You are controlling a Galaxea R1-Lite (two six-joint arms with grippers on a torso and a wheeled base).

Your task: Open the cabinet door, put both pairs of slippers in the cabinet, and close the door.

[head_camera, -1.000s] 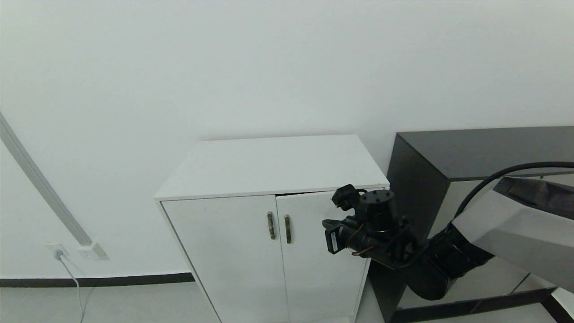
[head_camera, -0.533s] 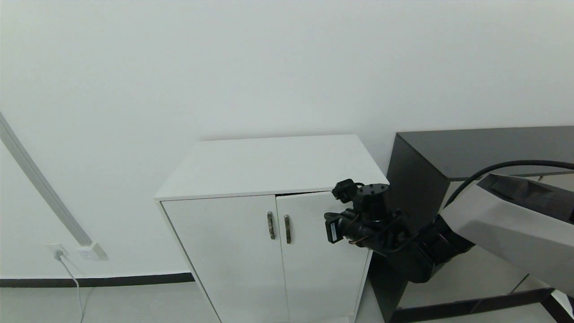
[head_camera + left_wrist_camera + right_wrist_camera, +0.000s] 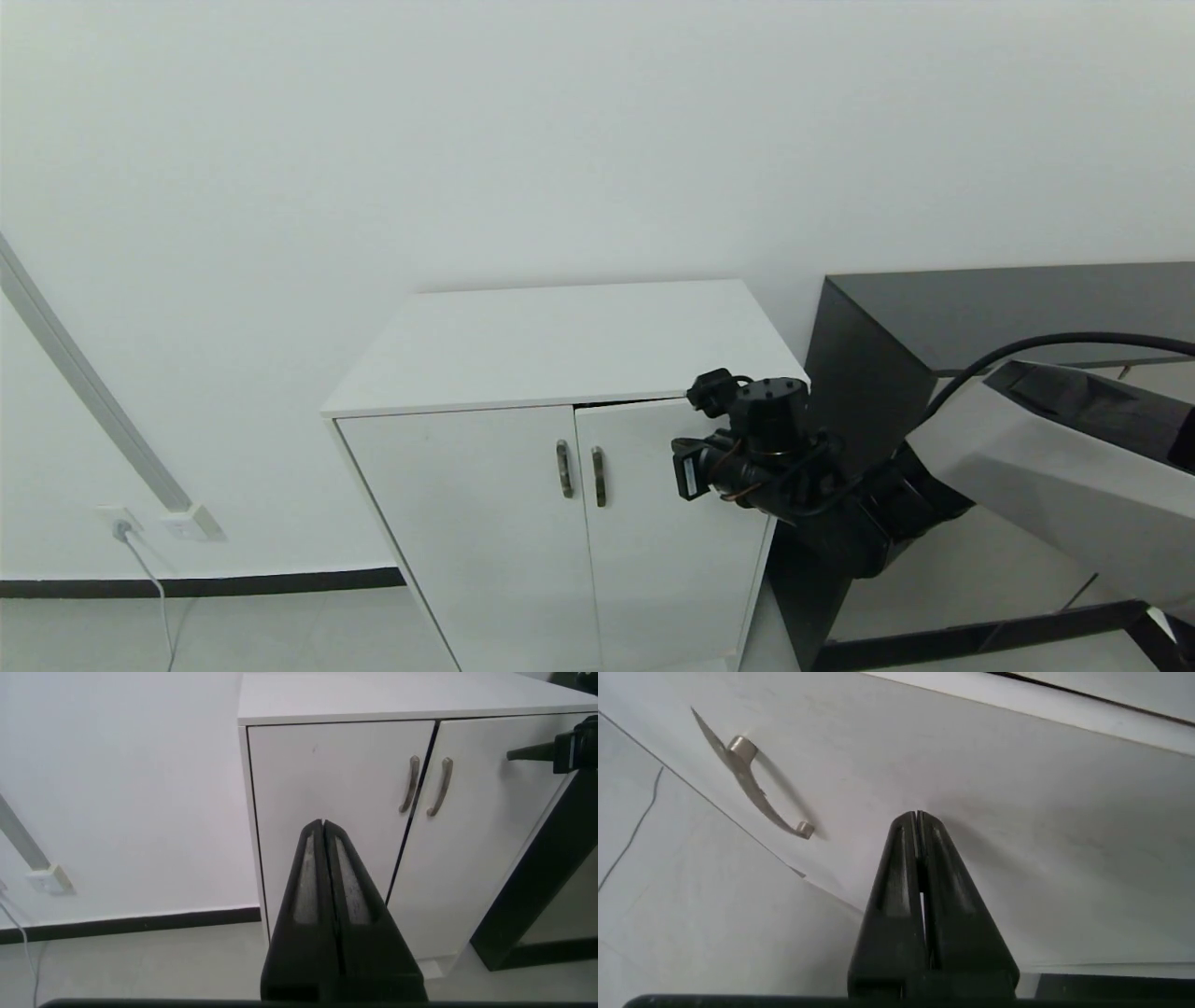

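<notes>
right hand [image 3: 698, 472] risen a little from a second ago, edged slightly leftward across the front of the cabinet's right door [image 3: 653, 541], now nearer that door's top edge, its arm lifted along with it

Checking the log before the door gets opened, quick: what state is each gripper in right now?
Left gripper: closed, holding nothing.
Right gripper: closed, holding nothing, pointed at the right cabinet door.

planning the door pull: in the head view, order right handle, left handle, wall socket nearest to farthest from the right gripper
1. right handle, just left of the right gripper
2. left handle, next over to the left
3. wall socket, far left, low down
</notes>
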